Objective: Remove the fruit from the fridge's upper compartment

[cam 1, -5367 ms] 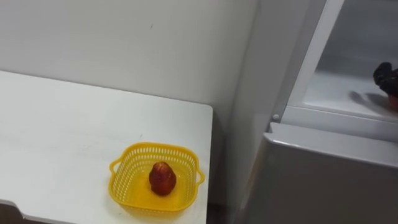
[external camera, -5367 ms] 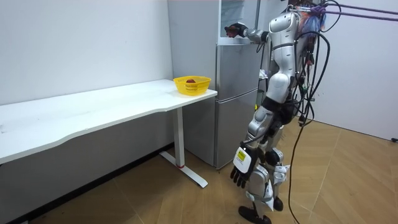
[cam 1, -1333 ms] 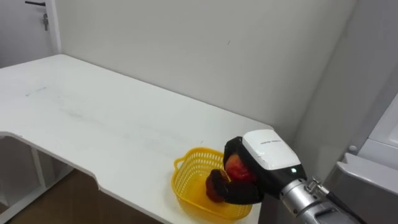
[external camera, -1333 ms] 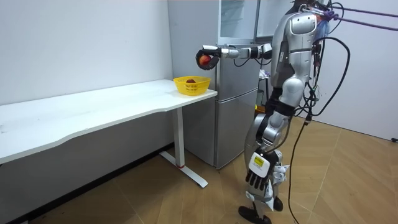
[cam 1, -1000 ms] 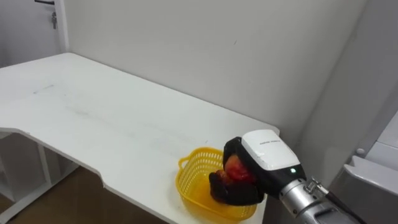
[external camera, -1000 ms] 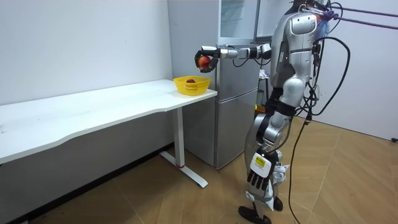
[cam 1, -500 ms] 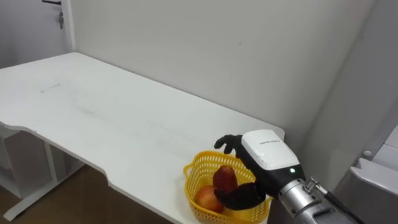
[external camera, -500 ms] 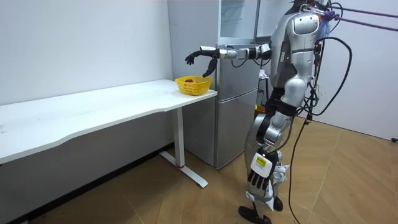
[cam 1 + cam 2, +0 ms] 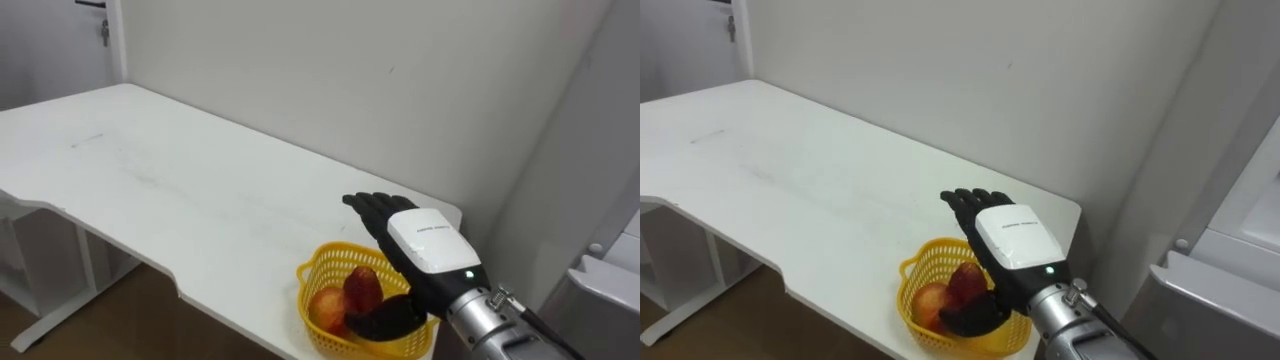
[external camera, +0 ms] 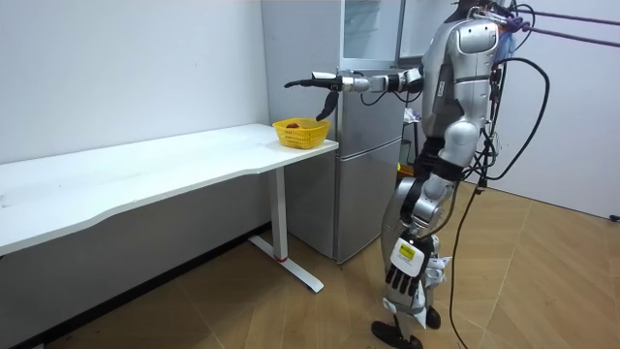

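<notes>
1. The right hand (image 9: 422, 248) is hovering just above the yellow basket (image 9: 309, 277), its back turned up, holding nothing.
2. Its fingers (image 9: 371, 208) are stretching out straight and slightly spread towards the far left, over the basket's far rim, while the thumb (image 9: 386, 319) is reaching across the basket's near right side, apart from the fingers.
3. Two fruits are lying in the basket under the hand: a red fruit (image 9: 363, 288) is sitting towards the middle and an orange fruit (image 9: 325, 309) is resting just left of it, the two touching.
4. The thumb is passing just beside the red fruit; whether it is touching it cannot be told.
5. The basket is standing on the white table (image 9: 150, 170), at its right end, close to the near edge and the right corner.
6. A pale wall (image 9: 350, 80) is running along the far side of the table.
7. The grey fridge (image 9: 600, 295) is showing at the right, just past the table's end.
8. In the room view the robot is standing upright in front of the fridge, with its right arm held out level towards the room view's left, over the basket.
9. There the fridge's upper compartment is standing open behind the arm.
10. The left hand (image 10: 400, 278) is hanging low beside the robot's leg; whether it is spread or closed cannot be told.
</notes>
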Robot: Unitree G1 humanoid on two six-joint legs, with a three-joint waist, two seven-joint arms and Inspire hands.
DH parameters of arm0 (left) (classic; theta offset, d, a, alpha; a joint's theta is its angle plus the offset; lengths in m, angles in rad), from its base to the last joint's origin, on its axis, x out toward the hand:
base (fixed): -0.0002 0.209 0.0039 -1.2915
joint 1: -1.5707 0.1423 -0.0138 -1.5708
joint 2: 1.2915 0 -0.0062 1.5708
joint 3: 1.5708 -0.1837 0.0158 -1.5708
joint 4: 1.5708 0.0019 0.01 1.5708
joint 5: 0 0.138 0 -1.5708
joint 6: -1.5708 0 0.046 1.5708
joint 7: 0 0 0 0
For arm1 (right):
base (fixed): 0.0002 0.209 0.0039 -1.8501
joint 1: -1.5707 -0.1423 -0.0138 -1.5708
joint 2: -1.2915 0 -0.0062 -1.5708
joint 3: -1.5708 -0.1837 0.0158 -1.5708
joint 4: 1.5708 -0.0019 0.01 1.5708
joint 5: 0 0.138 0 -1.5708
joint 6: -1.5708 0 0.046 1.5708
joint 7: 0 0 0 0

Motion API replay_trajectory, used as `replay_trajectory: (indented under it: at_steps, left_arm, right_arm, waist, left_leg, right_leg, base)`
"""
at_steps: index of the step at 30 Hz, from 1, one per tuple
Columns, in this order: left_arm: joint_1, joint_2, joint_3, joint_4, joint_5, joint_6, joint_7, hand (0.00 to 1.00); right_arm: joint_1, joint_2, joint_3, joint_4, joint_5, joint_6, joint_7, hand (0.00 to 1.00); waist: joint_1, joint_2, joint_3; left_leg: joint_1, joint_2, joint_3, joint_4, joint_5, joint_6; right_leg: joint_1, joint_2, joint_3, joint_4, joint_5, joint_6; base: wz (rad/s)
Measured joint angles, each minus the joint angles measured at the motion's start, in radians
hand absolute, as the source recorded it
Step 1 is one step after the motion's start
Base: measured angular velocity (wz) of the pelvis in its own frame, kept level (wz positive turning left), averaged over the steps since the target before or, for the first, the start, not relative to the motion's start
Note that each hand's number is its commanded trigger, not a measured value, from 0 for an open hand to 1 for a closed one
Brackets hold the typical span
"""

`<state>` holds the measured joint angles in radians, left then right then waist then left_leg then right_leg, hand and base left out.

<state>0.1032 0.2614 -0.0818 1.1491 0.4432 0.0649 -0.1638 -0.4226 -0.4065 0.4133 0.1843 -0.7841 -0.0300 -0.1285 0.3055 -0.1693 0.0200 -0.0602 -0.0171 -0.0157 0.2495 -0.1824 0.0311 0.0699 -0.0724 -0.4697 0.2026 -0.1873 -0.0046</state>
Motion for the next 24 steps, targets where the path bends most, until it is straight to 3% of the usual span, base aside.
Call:
replay_trajectory:
  at_steps: [11, 15, 18, 24]
  left_arm:
    - [0.007, 0.0, 0.0, 0.0, 0.0, 0.0, 0.008, 0.0]
    - [0.006, -0.002, 0.005, -0.003, 0.002, 0.0, 0.032, 0.0]
    - [0.004, -0.005, 0.006, -0.003, 0.002, 0.0, 0.033, 0.0]
    - [0.025, -0.038, 0.029, -0.011, 0.002, 0.001, 0.054, 0.0]
  right_arm:
    - [-0.002, 0.001, -0.007, 0.0, 0.046, -0.004, -0.002, 0.0]
    - [-0.011, 0.045, -0.049, -0.006, 0.079, -0.023, -0.014, 0.0]
    - [-0.011, 0.06, -0.088, -0.06, 0.119, -0.041, -0.034, 0.0]
    - [-0.009, 0.074, -0.112, -0.205, 0.184, -0.044, -0.082, 0.0]
  waist:
    - [-0.006, 0.0, 0.0001]
    - [-0.011, 0.005, 0.0031]
    - [-0.029, 0.018, 0.0058]
    - [-0.047, 0.069, -0.0064]
  left_leg:
    - [-0.005, -0.007, -0.009, 0.006, 0.0, 0.001]
    - [0.0, -0.006, -0.002, 0.004, 0.001, 0.002]
    - [0.001, -0.007, -0.001, 0.005, 0.001, 0.003]
    - [0.029, -0.002, 0.036, -0.014, 0.0, 0.005]
  right_leg:
    - [0.001, 0.002, 0.004, 0.0, -0.001, 0.001]
    - [0.001, 0.003, 0.026, 0.0, -0.001, 0.002]
    - [0.002, 0.003, 0.033, 0.0, -0.001, 0.002]
    - [0.006, 0.003, 0.07, 0.0, -0.001, 0.002]
  base:
    - [0.02]
    - [-0.05]
    - [-0.02]
    - [-0.17]
